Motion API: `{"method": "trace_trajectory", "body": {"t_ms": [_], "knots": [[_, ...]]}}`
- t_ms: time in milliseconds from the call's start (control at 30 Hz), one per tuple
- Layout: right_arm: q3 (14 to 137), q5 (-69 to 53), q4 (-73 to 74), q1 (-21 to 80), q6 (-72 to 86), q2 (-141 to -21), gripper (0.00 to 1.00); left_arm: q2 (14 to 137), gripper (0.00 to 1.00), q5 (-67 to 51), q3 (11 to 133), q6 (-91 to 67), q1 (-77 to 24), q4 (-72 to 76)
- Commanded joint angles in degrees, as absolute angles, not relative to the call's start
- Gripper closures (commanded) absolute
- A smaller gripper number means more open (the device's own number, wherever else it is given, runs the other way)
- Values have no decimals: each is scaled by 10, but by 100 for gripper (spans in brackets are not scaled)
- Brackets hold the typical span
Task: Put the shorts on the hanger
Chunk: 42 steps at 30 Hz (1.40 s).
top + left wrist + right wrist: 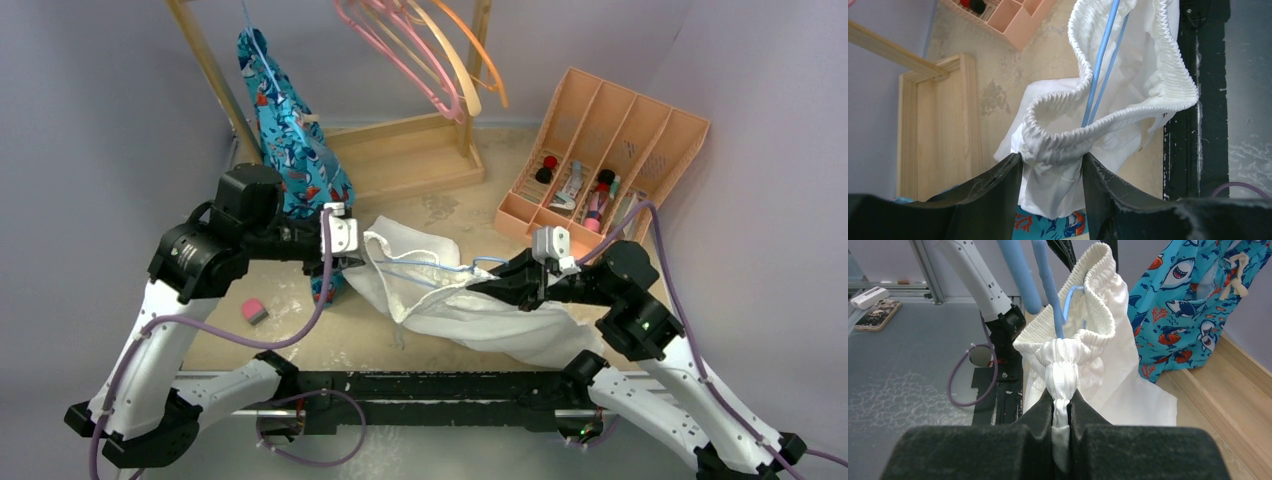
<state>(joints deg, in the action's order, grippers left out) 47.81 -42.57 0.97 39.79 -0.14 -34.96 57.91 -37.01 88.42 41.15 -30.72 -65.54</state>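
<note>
The white shorts (pixel 470 315) hang stretched between my two grippers above the table, their legs trailing down to the right. My left gripper (pixel 350 262) is shut on one side of the gathered waistband (pixel 1058 137), with bunched fabric filling the gap between its fingers (pixel 1050 160). My right gripper (pixel 482 284) is shut tight on the opposite side of the waistband (pixel 1062 360), as the right wrist view (pixel 1062 397) shows. The thin light-blue hanger (pixel 440 268) lies inside the open waistband; its arms pass through the opening in both wrist views (pixel 1100 65) (pixel 1048 285).
A blue shark-print garment (pixel 290 130) hangs on the wooden rack (pixel 410 155) at the back left, close behind my left gripper. Pink hangers (pixel 400 50) and a tan-orange hanger (pixel 475 55) hang on it. A peach organiser tray (pixel 645 125) stands back right. A small pink block (pixel 254 311) lies front left.
</note>
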Motion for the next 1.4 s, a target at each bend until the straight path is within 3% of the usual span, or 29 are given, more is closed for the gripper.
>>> {"method": "trace_trajectory", "body": {"t_ms": [0, 200, 467, 533, 600, 633, 700, 800, 867, 967, 1233, 1367], "knots": [[527, -468, -46, 399, -10, -368, 100, 596, 58, -447, 853, 425, -306, -610], [542, -486, -59, 399, -11, -405, 100, 597, 70, -479, 842, 408, -306, -568], [549, -499, -98, 399, 0, -443, 100, 599, 72, -520, 815, 410, -307, -554], [550, -499, -98, 399, 0, -449, 100, 601, 81, -524, 810, 416, -307, -558], [564, -500, -83, 399, -4, -454, 100, 603, 99, -519, 814, 430, -307, -570], [573, -502, -64, 399, -9, -454, 100, 602, 100, -511, 817, 433, -307, -572], [581, -483, -28, 399, -10, -450, 97, 598, 100, -489, 823, 426, -307, -567], [582, -425, 43, 398, -25, -424, 77, 589, 100, -454, 828, 382, -306, -538], [573, -401, 79, 399, -24, -400, 71, 582, 100, -446, 832, 362, -306, -531], [563, -365, 134, 399, -15, -359, 70, 565, 100, -431, 835, 330, -307, -515], [559, -298, 160, 399, 20, -312, 79, 512, 100, -418, 799, 262, -307, -461], [574, -261, 148, 399, 30, -328, 70, 497, 100, -399, 789, 233, -306, -448]]}}
